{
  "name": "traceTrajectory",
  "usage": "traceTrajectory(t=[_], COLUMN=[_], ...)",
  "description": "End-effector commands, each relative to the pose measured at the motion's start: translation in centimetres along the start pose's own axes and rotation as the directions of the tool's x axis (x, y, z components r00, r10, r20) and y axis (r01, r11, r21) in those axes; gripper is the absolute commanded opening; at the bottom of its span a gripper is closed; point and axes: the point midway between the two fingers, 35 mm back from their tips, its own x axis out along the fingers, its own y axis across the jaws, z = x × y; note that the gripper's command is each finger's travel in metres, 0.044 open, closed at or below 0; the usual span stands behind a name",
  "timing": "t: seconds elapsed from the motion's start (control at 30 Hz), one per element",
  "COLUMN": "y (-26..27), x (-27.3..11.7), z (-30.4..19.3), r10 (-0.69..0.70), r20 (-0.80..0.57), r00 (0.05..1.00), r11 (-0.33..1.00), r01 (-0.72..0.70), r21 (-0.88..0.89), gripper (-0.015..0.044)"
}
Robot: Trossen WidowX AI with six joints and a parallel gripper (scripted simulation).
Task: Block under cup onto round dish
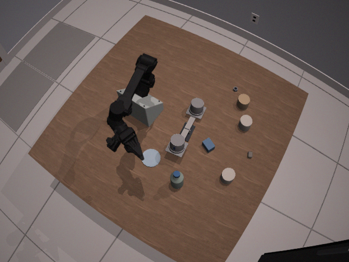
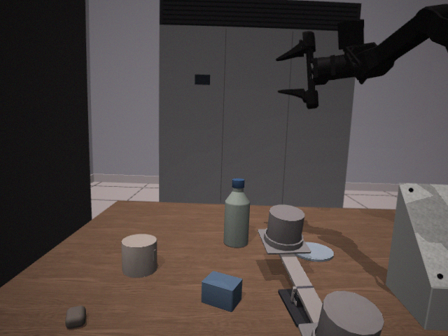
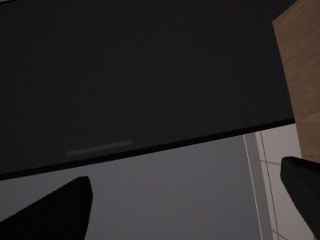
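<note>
Choosing the right cup comes first: the balance beam [image 2: 297, 271] seems to dip toward the far grey cup [image 2: 285, 227], so the hidden block is probably there, though unseen. High above the wooden table [image 1: 197, 214], the black gripper [image 2: 291, 73] hangs wide open and empty. Descend straight, avoiding the green bottle [image 2: 236, 221] and near grey cup [image 2: 348, 316]; the pale blue round dish [image 2: 318, 252] lies just beside.

Table [image 1: 197, 197] wood-grain, matt; cups [image 1: 196, 105] matt grey, smooth; dish [image 1: 152, 159] pale, smooth.
</note>
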Motion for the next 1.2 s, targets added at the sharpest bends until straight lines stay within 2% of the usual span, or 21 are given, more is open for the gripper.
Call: traceTrajectory(t=[0.0, 0.23, 0.5, 0.83, 1.17], y=[0.0, -2.1, -5.1, -9.1, -13.0], x=[0.0, -1.0, -2.6, -5.1, -8.2], z=[0.0, -1.6, -4.0, -7.8, -12.2], r10=[-0.002, -0.086, -0.197, -0.329, -0.447], r20=[0.001, 0.019, 0.024, 0.003, -0.047], r00=[1.0, 0.996, 0.98, 0.944, 0.893], r11=[1.0, 0.976, 0.884, 0.689, 0.448], r01=[0.002, 0.088, 0.188, 0.242, 0.178], r21=[-0.005, -0.2, -0.429, -0.683, -0.876], gripper=[0.0426, 0.044, 0.044, 0.044, 0.044])
